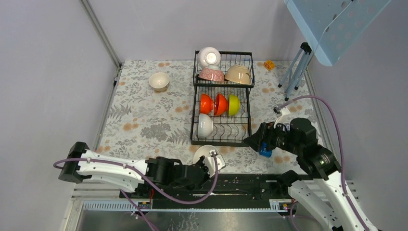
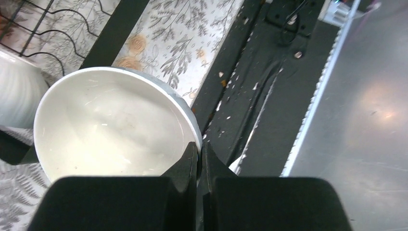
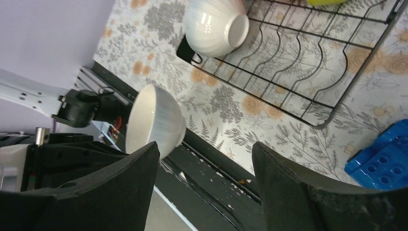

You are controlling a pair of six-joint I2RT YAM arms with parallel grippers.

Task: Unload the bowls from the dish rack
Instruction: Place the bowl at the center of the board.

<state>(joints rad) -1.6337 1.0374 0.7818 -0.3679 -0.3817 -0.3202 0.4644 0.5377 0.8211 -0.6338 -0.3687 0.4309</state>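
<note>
1. Left gripper point(image 2: 198, 155): jaws together on the rim of a white bowl point(image 2: 110, 125), one finger inside the wall and one outside; the bowl hangs tilted, its mouth toward the wrist camera.
2. Held bowl position: just off the near edge of the dish rack point(image 1: 235, 131), above the near strip of the patterned table point(image 1: 144, 120).
3. Right gripper point(image 3: 204, 163): jaws wide apart, nothing between them; it hovers at the rack's near right corner, beside a blue block point(image 3: 380, 154).
4. Rack contents: seven bowls; three in the upper basket, four in the lower tray; a ribbed white bowl point(image 3: 216, 24) lies on its side at the tray's near left, its foot ring showing to the right wrist camera.
5. A cream bowl point(image 1: 159, 81) stands on the table, well left of the rack.
6. Governing relation: the held bowl is outside the rack with the table directly below; the likely next move is handing the bowl over to the right gripper; the tilted rim grip probably requires levelling before any set-down, or the bowl may roll.
</note>
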